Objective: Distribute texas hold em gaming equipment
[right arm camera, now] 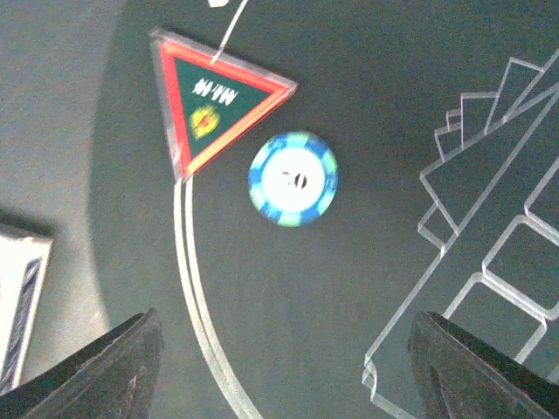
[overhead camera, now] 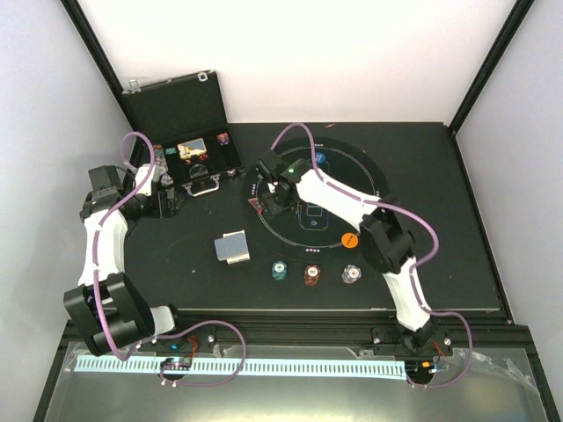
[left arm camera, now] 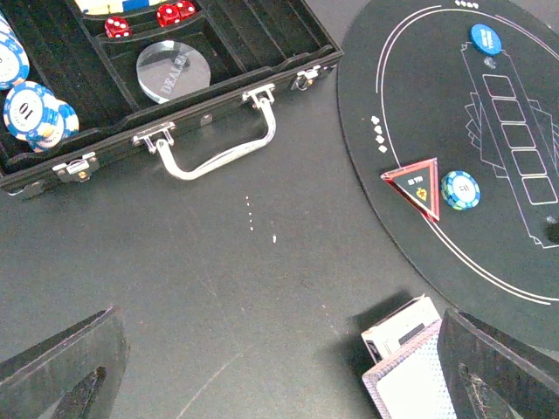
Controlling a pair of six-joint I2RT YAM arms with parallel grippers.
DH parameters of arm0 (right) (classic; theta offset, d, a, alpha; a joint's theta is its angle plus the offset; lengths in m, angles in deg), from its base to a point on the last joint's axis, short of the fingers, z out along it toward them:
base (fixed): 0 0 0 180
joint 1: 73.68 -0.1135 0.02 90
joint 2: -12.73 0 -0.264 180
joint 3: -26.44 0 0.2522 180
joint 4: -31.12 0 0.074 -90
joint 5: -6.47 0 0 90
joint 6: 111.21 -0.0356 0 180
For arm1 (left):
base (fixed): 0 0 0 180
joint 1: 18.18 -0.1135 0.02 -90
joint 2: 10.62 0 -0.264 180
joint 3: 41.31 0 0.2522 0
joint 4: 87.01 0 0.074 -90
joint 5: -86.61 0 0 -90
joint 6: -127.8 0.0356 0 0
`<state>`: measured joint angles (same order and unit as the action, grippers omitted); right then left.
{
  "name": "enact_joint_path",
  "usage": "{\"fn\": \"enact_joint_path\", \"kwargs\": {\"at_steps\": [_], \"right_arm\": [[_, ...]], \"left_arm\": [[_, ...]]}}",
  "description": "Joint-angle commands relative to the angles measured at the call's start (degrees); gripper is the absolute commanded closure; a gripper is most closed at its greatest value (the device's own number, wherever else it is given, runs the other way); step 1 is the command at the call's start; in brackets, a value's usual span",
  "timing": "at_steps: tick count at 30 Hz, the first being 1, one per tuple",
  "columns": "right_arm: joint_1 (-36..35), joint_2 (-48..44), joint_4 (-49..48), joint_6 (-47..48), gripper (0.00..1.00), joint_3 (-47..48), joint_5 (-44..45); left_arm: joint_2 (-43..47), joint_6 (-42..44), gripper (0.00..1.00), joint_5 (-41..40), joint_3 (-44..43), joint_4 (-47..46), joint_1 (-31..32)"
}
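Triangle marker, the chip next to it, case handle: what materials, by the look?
Triangle marker: likely clear acrylic, glossy; see-through rim around the red print. Chip: probably moulded plastic or clay composite, satin, striped edge. Case handle: looks like polished metal, bright silver highlights.

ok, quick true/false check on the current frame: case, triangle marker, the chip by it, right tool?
1. The black hard case with silver latches is open. True.
2. The blue-and-white round chip lies on top of the red triangle marker. False: it lies beside it, on the round black mat.
3. The right tool grips that chip. False: it is open and empty, above the chip.
4. Three round chips sit in a row near the arms. True.
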<state>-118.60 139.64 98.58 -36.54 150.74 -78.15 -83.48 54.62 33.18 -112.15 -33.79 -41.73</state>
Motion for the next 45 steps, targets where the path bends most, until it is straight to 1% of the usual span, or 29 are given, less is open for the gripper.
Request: {"fn": "enact_joint_path", "kwargs": {"at_steps": [1, 4, 7, 9, 14, 18, 25, 45], "right_arm": [[-5.16, -11.11, -3.40, -1.36, 0.20, -11.48, 1.27], [-8.52, -16.48, -5.68, -4.00, 0.18, -19.88, 0.54], [-11.68, -19.80, -7.04, -6.18, 0.15, -25.89, -0.67], [-13.46, -20.75, -7.37, -7.11, 0.14, -28.45, -0.92], [-15.82, -20.72, -8.64, -8.31, 0.13, -32.74, -2.07], [-16.50, -19.77, -9.14, -8.81, 0.14, -33.64, -2.50], [-17.38, -17.63, -9.79, -8.26, 0.18, -33.15, -3.83], [-17.39, -15.66, -10.94, -8.68, 0.39, -34.76, -2.14]], "left_arm": [[0.61, -0.25, 0.01, 2.18, -2.38, 1.02, -0.36], [0.46, -0.24, 0.01, 2.58, -2.43, 1.05, -0.36], [0.36, -0.02, 0.01, 2.95, -2.51, 1.09, -0.36], [0.43, -0.10, 0.01, 2.77, -2.43, 1.03, -0.36], [0.52, -0.37, 0.01, 2.55, -2.29, 1.08, -0.36], [0.78, -0.50, 0.01, 2.50, -2.38, 1.07, -0.36], [0.79, -0.38, 0.01, 2.35, -2.70, 1.40, -0.38], [0.70, -0.13, 0.01, 2.09, -2.58, 1.33, -0.40]]}}
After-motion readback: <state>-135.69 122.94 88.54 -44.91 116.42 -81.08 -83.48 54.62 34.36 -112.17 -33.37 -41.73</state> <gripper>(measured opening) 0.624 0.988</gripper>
